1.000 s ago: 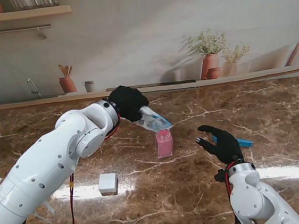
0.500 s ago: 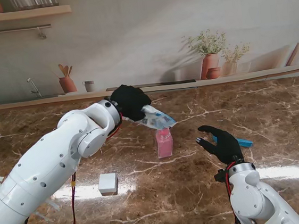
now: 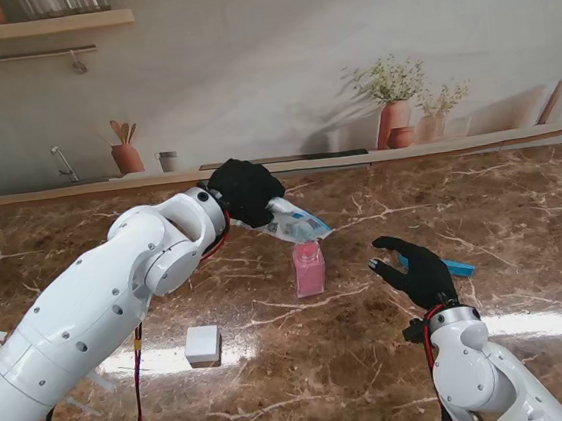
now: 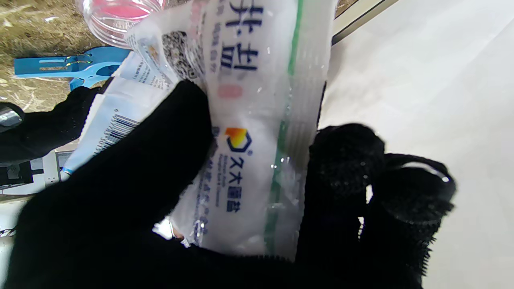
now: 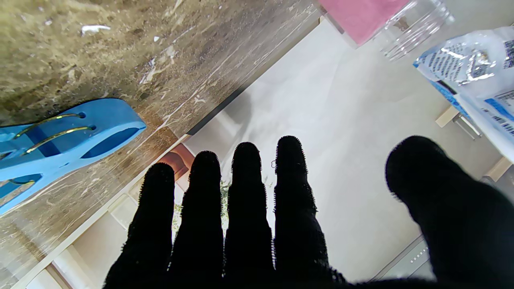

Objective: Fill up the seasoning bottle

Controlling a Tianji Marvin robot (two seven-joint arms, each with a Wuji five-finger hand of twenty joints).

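Salt bag tips nearer the bottle mouth

Since a second ago the left hand sits slightly toward 3 o'clock, and the salt bag it grips reaches farther toward 4 o'clock, its low corner now hanging just over the open neck of the seasoning bottle; over the last half second this pose barely shifts.

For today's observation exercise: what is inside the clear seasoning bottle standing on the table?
The seasoning bottle holds pink contents nearly to its neck. The salt bag, held tilted above it by the left hand, hides its mouth from the stand camera.
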